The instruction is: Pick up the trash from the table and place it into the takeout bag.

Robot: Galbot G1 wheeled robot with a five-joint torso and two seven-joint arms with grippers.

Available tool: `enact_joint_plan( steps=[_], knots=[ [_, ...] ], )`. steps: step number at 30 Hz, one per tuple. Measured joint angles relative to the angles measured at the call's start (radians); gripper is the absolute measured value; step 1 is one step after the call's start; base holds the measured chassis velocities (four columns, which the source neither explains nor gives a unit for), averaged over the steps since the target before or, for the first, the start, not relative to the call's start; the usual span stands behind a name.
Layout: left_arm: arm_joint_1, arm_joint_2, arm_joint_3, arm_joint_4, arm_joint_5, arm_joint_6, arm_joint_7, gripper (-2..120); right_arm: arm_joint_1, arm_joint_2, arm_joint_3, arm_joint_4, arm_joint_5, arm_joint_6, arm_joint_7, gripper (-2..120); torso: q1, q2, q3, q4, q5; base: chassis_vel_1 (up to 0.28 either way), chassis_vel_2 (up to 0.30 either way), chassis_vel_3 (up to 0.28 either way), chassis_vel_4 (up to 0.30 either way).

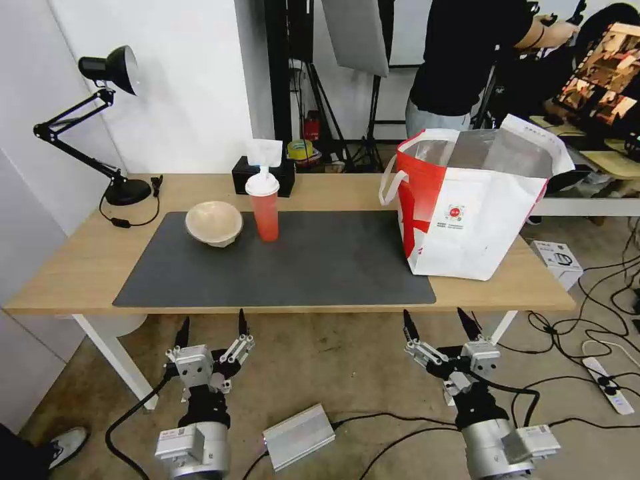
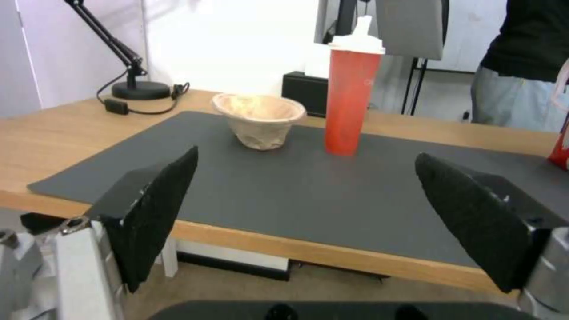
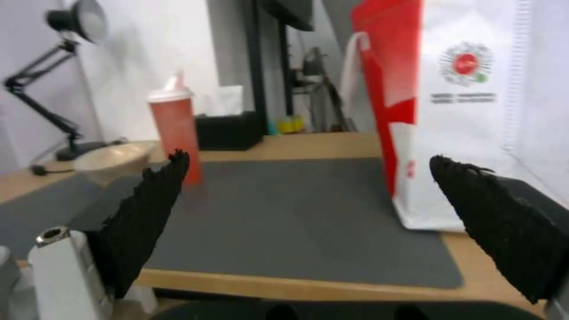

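Left tool (image 1: pixel 212 325) and right tool (image 1: pixel 440 322) hang below the near edge of the long light wooden bench (image 1: pixel 80 260), both spread, holding nothing. On the dark grey mat (image 1: pixel 300 267): shallow beige paper bowl (image 1: pixel 214 223) at 10 o'clock, tall red cup with white lid (image 1: pixel 265 205) beside it. White-and-red insulated takeout bag (image 1: pixel 467 220) at 2 o'clock, foil lining seen from the head view. Cables trail across the floor (image 1: pixel 347 360).

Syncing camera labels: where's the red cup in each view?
Head view: red cup stands at the mat's back edge, just right of the paper bowl.
Left wrist view: cup upright beside the bowl, seen between the open left gripper's fingers.
Right wrist view: cup just above one finger of the open right gripper.
Shared landmark: black tissue box behind the cup.
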Motion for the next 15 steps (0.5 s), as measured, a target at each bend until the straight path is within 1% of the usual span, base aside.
enact_joint_plan(
  steps=[6, 10, 11, 14, 15],
  knots=[
    [0.006, 0.002, -0.005, -0.003, 0.0, 0.0, 0.0, 96, 0.02, -0.026, 0.005, 0.014, 0.044, 0.008, -0.057, 100, 0.0, 0.0, 0.0, -0.0001, 0.0, 0.0, 0.0, 0.0, 0.0],
    [0.01, 0.001, -0.008, -0.006, 0.0, 0.0, 0.0, 96, 0.07, -0.063, 0.009, 0.024, 0.107, 0.019, -0.12, 100, 0.0, 0.0, 0.0, 0.0, 0.0, 0.0, 0.0, 0.0, 0.0],
    [0.01, 0.001, -0.008, -0.006, 0.0, 0.0, 0.0, 96, 0.07, -0.063, 0.009, 0.024, 0.107, 0.019, -0.12, 100, 0.0, 0.0, 0.0, 0.0, 0.0, 0.0, 0.0, 0.0, 0.0],
    [0.013, 0.001, -0.011, -0.008, 0.001, 0.0, 0.0, 96, 0.115, -0.11, 0.008, 0.039, 0.155, 0.019, -0.16, 100, 0.0, 0.0, 0.0, 0.0, 0.0, 0.0, 0.0, 0.0, 0.0],
    [0.013, 0.001, -0.011, -0.008, 0.001, 0.0, 0.0, 96, 0.115, -0.11, 0.008, 0.039, 0.155, 0.019, -0.16, 100, 0.0, 0.0, 0.0, 0.0, 0.0, 0.0, 0.0, 0.0, 0.0]
  ],
)
